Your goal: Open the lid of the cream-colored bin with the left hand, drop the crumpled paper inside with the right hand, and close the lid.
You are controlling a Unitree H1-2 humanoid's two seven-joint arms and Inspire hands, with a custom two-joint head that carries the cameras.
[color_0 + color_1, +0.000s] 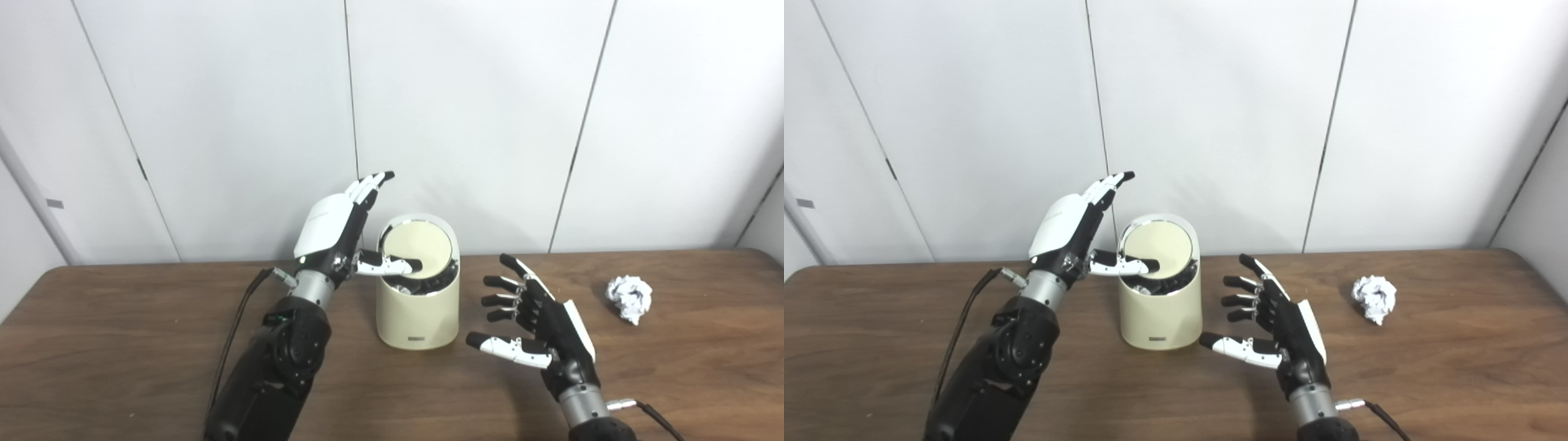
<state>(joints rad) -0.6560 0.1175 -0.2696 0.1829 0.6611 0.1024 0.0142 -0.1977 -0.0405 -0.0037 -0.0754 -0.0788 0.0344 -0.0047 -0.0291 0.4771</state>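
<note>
Dead center on the brown desk (pixel 122 343) sits the cream-colored bin (pixel 418 312), its round lid (pixel 418 248) shut so you can see just the dark glossy rim below it at the front. Left hand (pixel 334 229) is at about 9 o'clock from the bin, fingers (pixel 370 184) straight, close together and pointing up, holding nothing, with the thumb reaching across onto the lid's lower edge. Right hand (pixel 539 324) hovers at roughly 4 o'clock from the bin, fingers spread apart and empty, while the crumpled paper (pixel 629 297) lies on the desk out at 3 o'clock, well apart from both.
</note>
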